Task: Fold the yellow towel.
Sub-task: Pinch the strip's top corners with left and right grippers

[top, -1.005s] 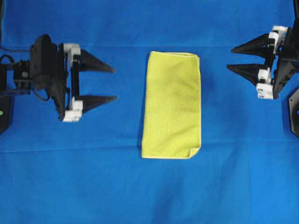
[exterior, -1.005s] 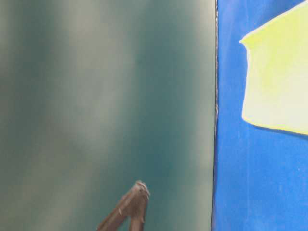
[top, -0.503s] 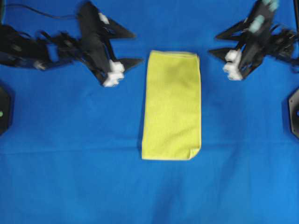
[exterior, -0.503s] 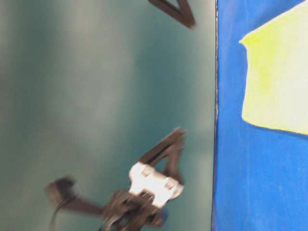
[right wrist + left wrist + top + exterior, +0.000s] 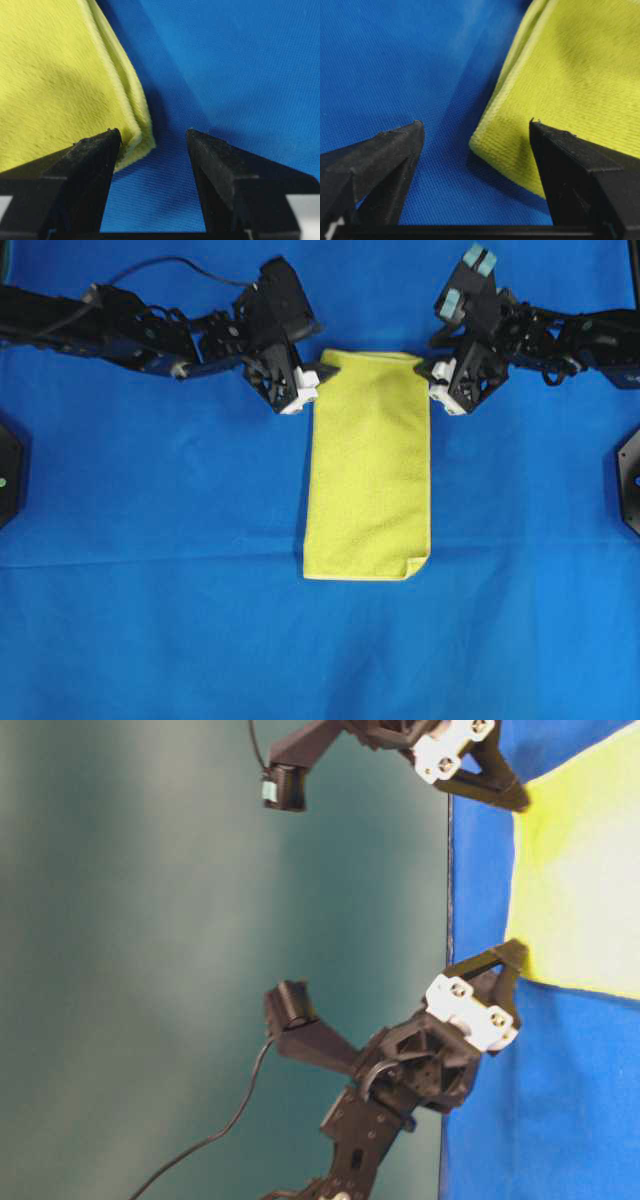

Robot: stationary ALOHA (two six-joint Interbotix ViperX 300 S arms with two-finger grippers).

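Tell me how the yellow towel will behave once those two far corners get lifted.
The yellow towel will probably sag between the left hand and right hand: it lies flat and limp, one near corner curled over. Its visibly stacked layers may slide apart unless both are pinched. The nubby weave suggests decent grip.

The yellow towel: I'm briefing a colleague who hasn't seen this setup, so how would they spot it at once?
Look at the blue cloth-covered table from overhead. In its middle lies the yellow towel, a tall narrow rectangle already folded in half, with one near corner turned up. It is the only yellow-green thing there, and the open left tool and right tool flank its far corners.
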